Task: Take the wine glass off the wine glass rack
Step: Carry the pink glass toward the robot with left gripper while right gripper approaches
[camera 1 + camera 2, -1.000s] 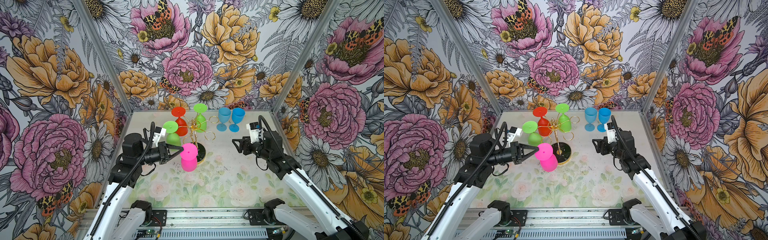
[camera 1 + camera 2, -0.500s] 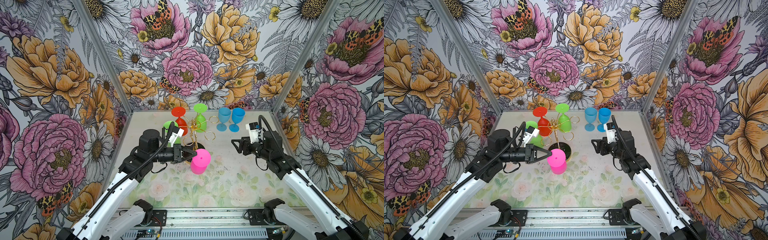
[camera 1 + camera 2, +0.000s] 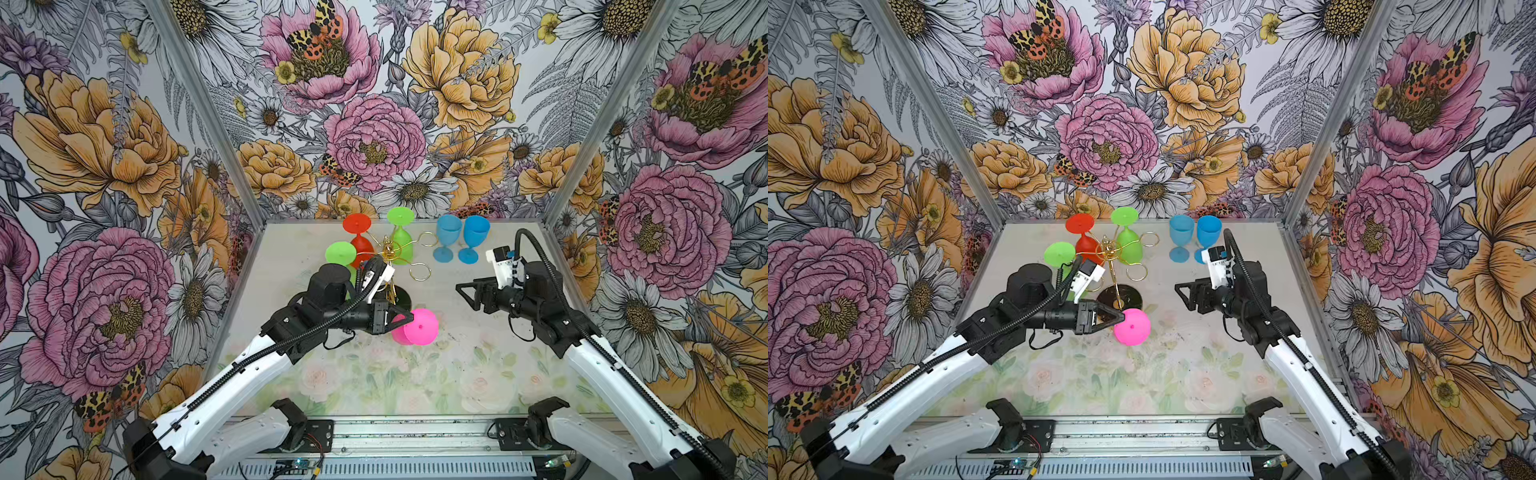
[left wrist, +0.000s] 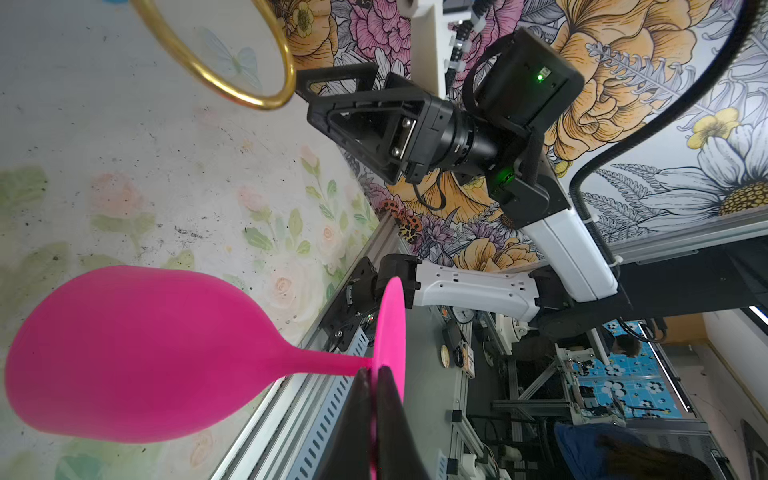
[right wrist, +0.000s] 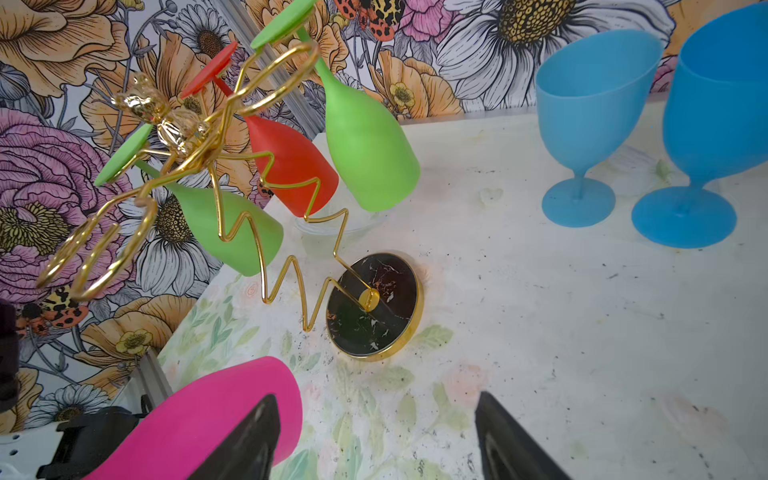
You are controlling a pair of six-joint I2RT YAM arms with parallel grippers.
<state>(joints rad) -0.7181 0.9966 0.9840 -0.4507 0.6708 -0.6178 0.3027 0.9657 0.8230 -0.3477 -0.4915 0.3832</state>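
- Just in front of the wine glass rack (image 3: 390, 252), the left pincer (image 3: 406, 319) is closed on the stem of the pink wine glass (image 3: 420, 328); the thin stem probably suits this grip.
- Glass is clear of the loops, above the counter (image 3: 457, 365).
- Right pincer (image 3: 464, 296), beside the rack, stands open and empty.

I see a bright pink wine glass (image 3: 419, 326) clear of the rack, tilted with the foot higher than the bowl. Its flat round foot faces the camera in both top views. The left gripper (image 4: 370, 374) is clamped on the stem right beside the foot. The glass hangs just in front of the wine glass rack (image 3: 388, 251), a thin gold wire stand with a zigzag stem and curled loops. The rack stands on a round black base (image 5: 374, 307) with a gold rim.
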